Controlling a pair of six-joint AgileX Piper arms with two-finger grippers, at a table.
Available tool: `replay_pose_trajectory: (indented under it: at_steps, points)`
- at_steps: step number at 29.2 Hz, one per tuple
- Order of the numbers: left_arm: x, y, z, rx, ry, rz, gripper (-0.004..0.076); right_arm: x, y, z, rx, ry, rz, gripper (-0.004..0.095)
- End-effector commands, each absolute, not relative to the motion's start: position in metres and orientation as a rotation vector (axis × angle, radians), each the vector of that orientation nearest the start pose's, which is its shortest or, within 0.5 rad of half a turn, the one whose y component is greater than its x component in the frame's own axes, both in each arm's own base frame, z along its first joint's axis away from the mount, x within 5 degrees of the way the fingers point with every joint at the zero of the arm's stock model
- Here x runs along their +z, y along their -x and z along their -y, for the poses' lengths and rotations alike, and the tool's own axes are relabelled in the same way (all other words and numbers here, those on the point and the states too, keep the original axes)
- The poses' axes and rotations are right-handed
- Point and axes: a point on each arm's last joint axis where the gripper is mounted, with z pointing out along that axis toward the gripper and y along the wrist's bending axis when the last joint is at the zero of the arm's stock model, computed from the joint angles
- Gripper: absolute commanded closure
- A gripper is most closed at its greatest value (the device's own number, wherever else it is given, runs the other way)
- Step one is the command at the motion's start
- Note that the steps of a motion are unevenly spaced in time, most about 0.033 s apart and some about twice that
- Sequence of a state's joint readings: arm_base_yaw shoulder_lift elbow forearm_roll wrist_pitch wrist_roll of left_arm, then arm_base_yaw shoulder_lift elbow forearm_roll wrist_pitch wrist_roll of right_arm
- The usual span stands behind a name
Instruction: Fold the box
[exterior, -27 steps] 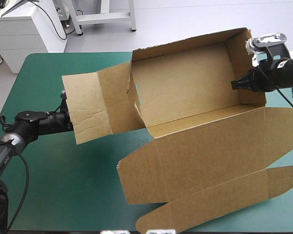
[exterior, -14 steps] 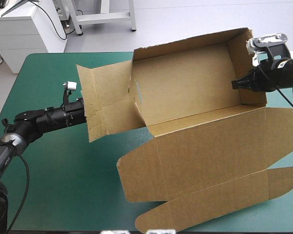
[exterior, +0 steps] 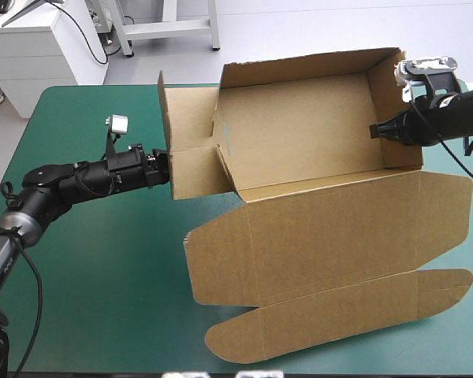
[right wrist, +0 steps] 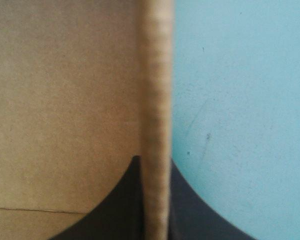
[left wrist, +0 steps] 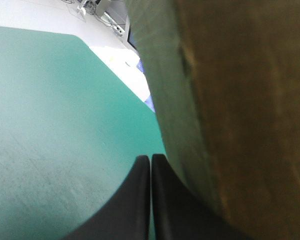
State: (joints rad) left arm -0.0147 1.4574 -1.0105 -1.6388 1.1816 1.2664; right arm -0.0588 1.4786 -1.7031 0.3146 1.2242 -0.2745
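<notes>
Clenched empty at the left gripper [left wrist: 151, 165], tips together, hard against the upright left flap of the box [exterior: 299, 142]. Clamped at the right gripper [right wrist: 155, 164] on the right wall's edge. Sits toward the far right of the teal-green cover [exterior: 102, 276], lid flat toward the near edge.

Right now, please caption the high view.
Shut left fingers press the brown box's upright flap; right fingers pinch the opposite wall.
</notes>
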Motion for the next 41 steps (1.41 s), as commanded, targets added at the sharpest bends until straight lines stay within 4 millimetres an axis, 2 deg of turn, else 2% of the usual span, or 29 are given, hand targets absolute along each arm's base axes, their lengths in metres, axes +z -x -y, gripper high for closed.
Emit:
replay_pose_trajectory:
  at_steps: [1, 5, 10, 15, 18, 23, 25, 26, 34, 38, 41]
  points:
    - [0.376, -0.269, 0.092, -1.483, -0.575, -1.598, 0.0731, 0.459, -0.293, -0.01, 0.278, 0.218, -2.294, 0.0923]
    - [0.389, -0.268, 0.097, -1.495, -0.6, -1.576, 0.0731, 0.461, -0.295, -0.011, 0.281, 0.196, -2.271, 0.0921]
    - [0.403, -0.262, 0.113, -1.512, -0.687, -1.525, 0.073, 0.461, -0.297, -0.028, 0.196, 0.229, -2.259, 0.0921]
    - [0.414, -0.261, 0.115, -1.49, -0.725, -1.493, 0.0664, 0.463, -0.298, -0.039, 0.18, 0.234, -2.22, 0.0922]
    - [0.414, -0.261, 0.115, -1.486, -0.731, -1.501, 0.0561, 0.464, -0.298, -0.041, 0.202, 0.227, -2.213, 0.0922]
    - [0.411, -0.261, 0.116, -1.468, -0.752, -1.528, 0.0244, 0.464, -0.298, -0.041, 0.205, 0.222, -2.216, 0.0921]
    - [0.413, -0.261, 0.116, -1.48, -0.742, -1.53, 0.016, 0.464, -0.298, -0.041, 0.213, 0.216, -2.215, 0.0921]
    - [0.414, -0.261, 0.116, -1.476, -0.746, -1.528, 0.0145, 0.464, -0.298, -0.044, 0.218, 0.226, -2.215, 0.0921]
    - [0.412, -0.259, 0.122, -1.491, -0.753, -1.565, 0.0142, 0.466, -0.297, -0.066, 0.186, 0.259, -2.178, 0.0921]
    - [0.408, -0.265, 0.123, -1.338, -0.755, -1.741, 0.0142, 0.466, -0.295, -0.076, 0.171, 0.28, -2.171, 0.0921]
    - [0.421, -0.269, 0.13, -1.218, -0.73, -1.799, 0.0142, 0.46, -0.299, -0.085, 0.144, 0.284, -2.187, 0.0921]
